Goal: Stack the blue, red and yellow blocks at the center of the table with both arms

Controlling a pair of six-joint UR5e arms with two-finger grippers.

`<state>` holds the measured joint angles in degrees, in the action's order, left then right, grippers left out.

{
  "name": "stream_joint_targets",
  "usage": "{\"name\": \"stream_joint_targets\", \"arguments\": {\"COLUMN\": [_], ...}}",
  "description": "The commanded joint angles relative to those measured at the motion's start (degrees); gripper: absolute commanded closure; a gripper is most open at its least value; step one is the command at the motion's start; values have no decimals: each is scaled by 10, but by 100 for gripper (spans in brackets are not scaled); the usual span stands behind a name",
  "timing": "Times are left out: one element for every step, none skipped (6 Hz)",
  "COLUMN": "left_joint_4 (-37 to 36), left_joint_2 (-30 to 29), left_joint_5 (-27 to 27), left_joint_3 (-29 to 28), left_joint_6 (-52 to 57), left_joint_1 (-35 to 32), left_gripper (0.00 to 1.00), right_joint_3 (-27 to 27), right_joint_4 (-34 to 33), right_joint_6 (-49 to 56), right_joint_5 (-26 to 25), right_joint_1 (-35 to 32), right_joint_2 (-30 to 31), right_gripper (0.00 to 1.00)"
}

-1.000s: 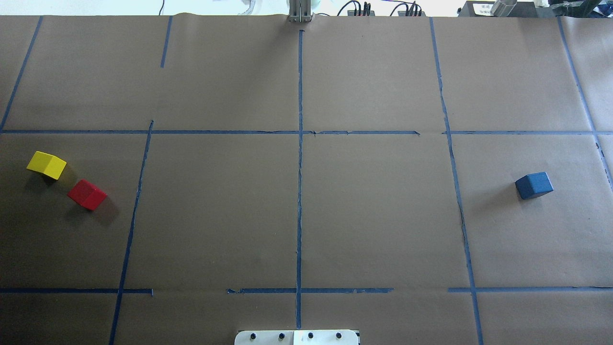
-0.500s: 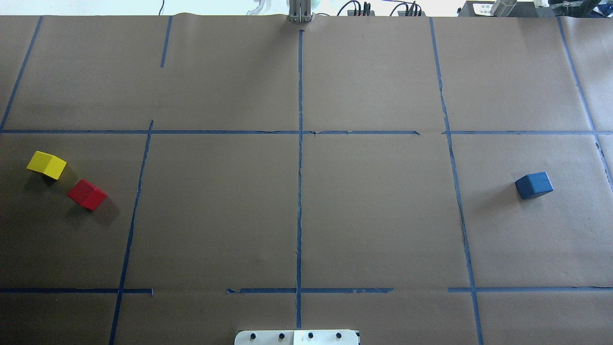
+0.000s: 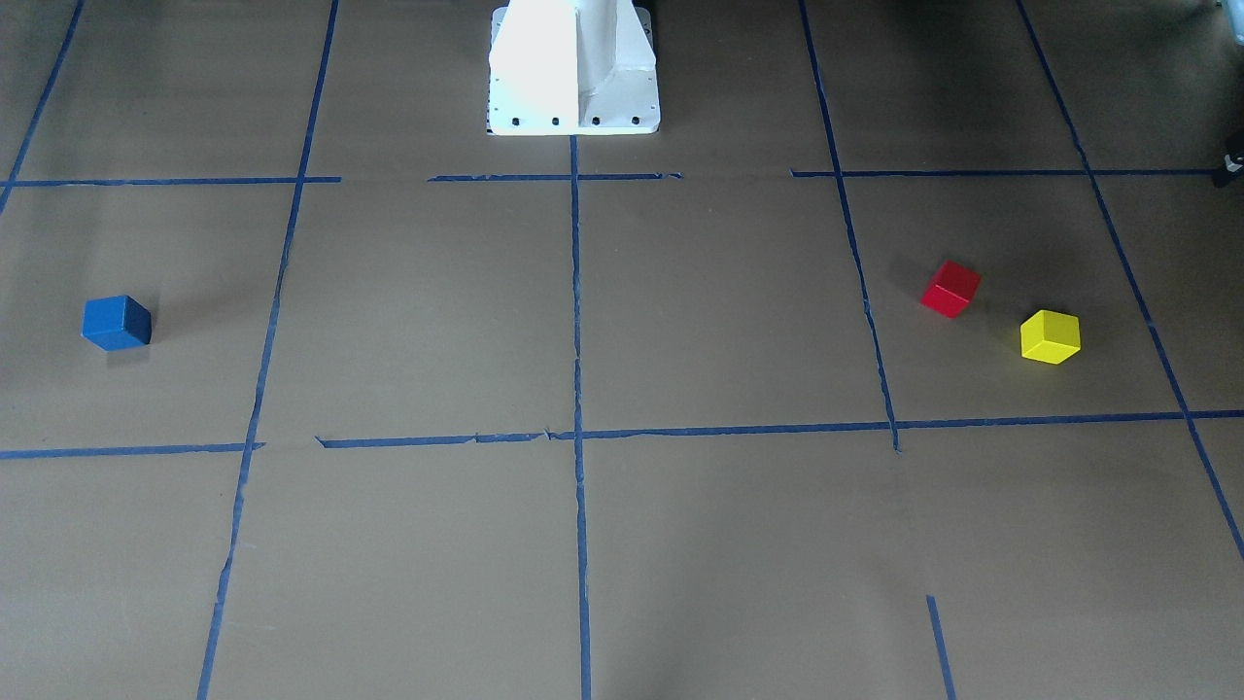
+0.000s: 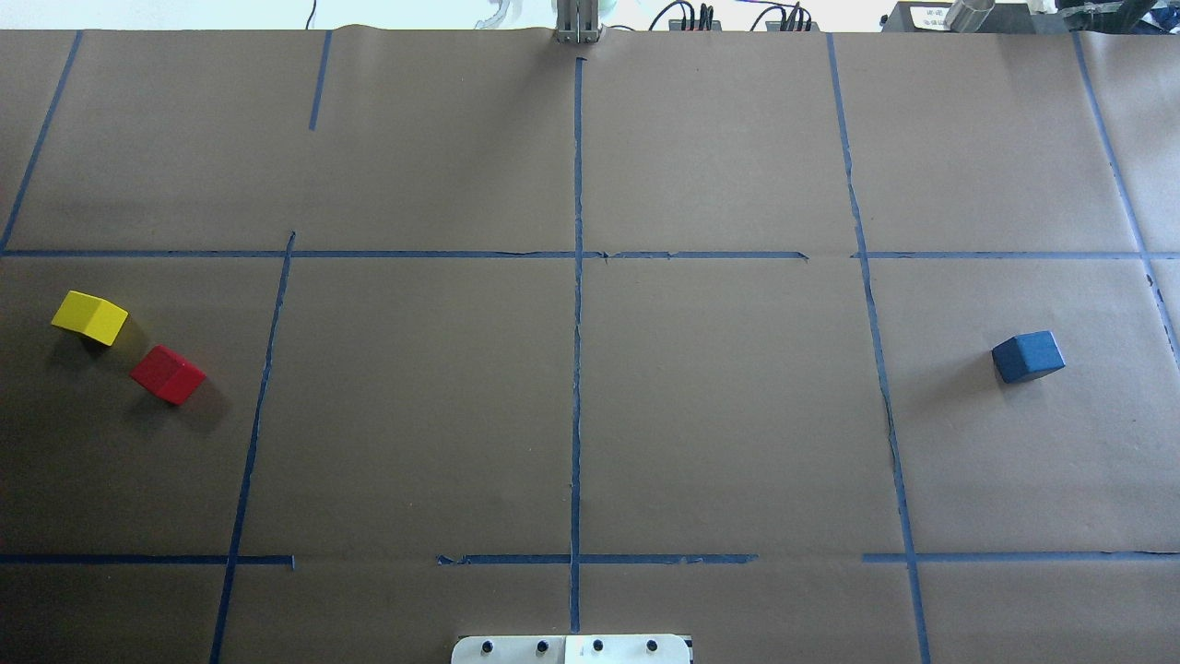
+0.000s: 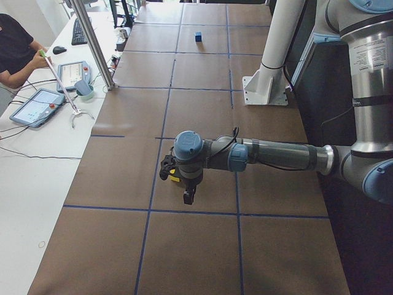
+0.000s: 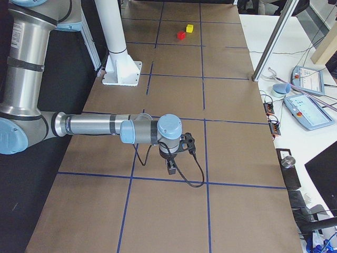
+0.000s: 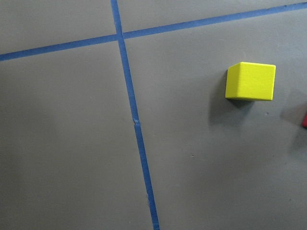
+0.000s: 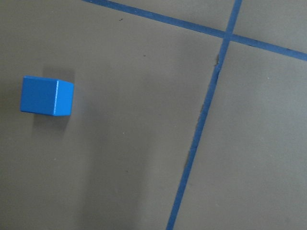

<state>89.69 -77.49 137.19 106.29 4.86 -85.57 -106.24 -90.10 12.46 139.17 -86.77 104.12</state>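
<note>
A long bench (image 4: 719, 415) covered in brown paper is marked into squares by blue tape lines (image 4: 577, 369). The robot's white pedestal (image 3: 573, 68) stands at its near edge. The left arm (image 5: 276, 157) reaches out low over the bench's left end, to the outer side of the yellow block (image 4: 89, 317). The right arm (image 6: 95, 125) reaches over the right end. Whether either arm's jaws are wide or narrow, I cannot tell. The red block (image 4: 167, 373) sits just beside the yellow one, apart from it. The blue block (image 4: 1028, 357) sits alone, far right. Only taped paper lies between the blocks and the centre. A seated operator (image 5: 15, 52) works at a side table.
</note>
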Motion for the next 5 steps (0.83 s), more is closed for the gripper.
{"name": "stream_joint_targets", "arguments": {"left_joint_4": [3,15,22,23,23], "left_joint_2": [9,9,9,9,4], "left_joint_5": [1,1,0,0,1], "left_joint_3": [-5,0,-7,-6,-6], "left_joint_6": [1,1,1,-1,-2], "left_joint_1": [0,1,1,0,1], "left_gripper": [0,0,0,0,0], "right_joint_3": [-2,-1,2,4,5], "right_joint_4": [0,17,80,159,214], "right_joint_6": [-5,-71,-219,-355,-440], "right_joint_5": [49,48,38,0,-63], "right_joint_1": [8,55,103,152,205], "right_joint_2": [-2,-21,-36,-43,-44], "right_gripper": [0,0,0,1,1]}}
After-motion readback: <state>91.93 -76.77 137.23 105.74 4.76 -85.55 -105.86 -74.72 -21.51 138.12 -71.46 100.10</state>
